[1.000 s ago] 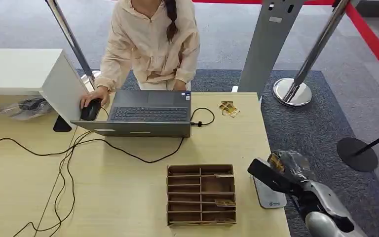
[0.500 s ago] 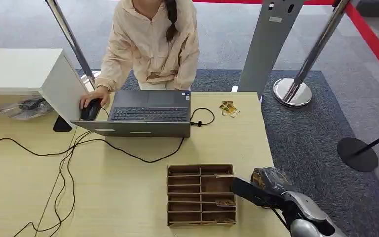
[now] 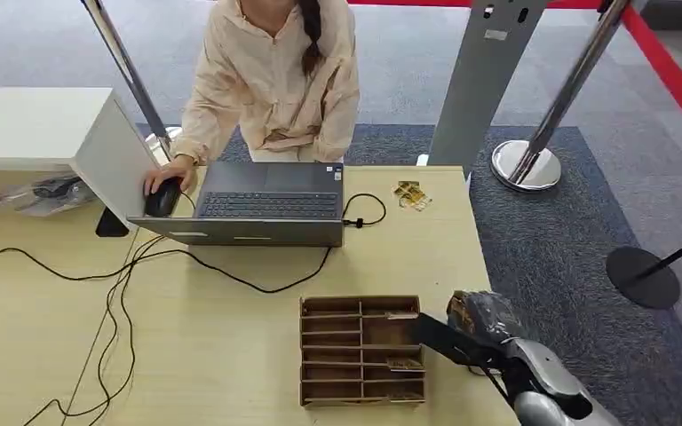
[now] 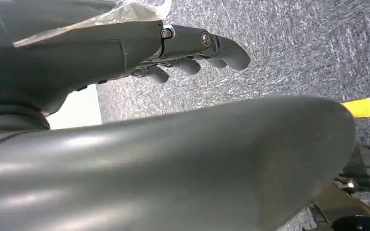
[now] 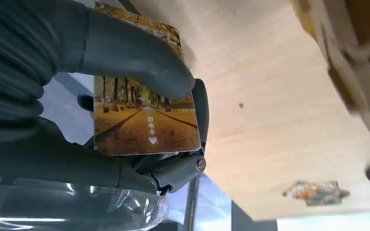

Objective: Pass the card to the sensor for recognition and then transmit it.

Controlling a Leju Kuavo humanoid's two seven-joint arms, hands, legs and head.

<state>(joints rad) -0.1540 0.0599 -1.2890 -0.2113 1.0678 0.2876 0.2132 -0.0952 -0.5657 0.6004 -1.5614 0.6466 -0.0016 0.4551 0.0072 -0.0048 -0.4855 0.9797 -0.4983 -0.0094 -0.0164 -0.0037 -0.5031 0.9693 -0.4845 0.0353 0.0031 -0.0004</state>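
right hand (image 3: 475,324) pinches card (image 5: 147,122) between thumb and fingers, low over table's (image 3: 231,355) right edge, just beside tray (image 3: 361,350) | left hand (image 4: 192,45) over carpet, fingers loosely curled, holding nothing | loose cards (image 3: 411,194) near table's far right corner

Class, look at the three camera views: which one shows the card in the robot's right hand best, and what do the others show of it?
The right wrist view: the card faces the camera, its tree-lined path picture and printed arrow plain, pinched under the right hand's thumb. In the head view the right hand hides all but a small part of the card. The left wrist view looks at carpet past the left hand.
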